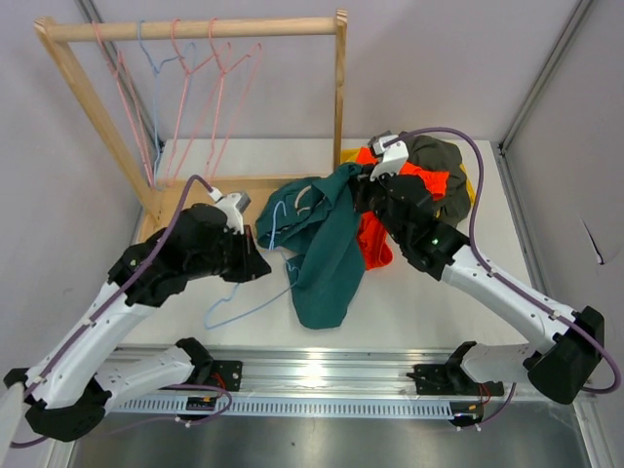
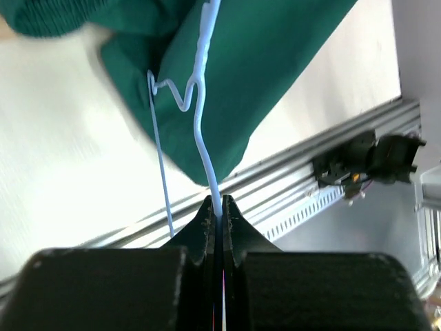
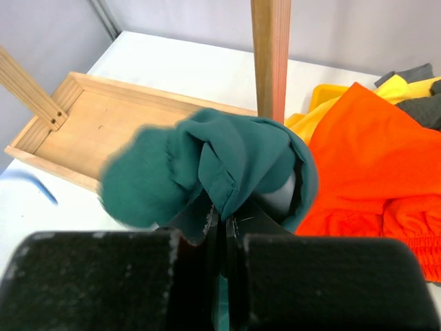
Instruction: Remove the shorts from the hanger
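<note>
1. Shorts point(image 1: 327, 258), the teal pair, hang from the right claw in front of the wooden rack point(image 1: 195, 29), already off the hanger point(image 2: 200, 103).
2. Left claw point(image 2: 219, 207) pinches the hanger wire; right claw point(image 3: 222, 219) is clamped on teal fabric.
3. Best bet: move the hanger and fabric apart and put the fabric down.

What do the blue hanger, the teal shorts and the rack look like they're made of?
Blue hanger: thin bent wire, probably coated metal, smooth.
Teal shorts: soft matte fabric, folds and slumps.
Rack: pale unpainted wood, visible grain.
</note>
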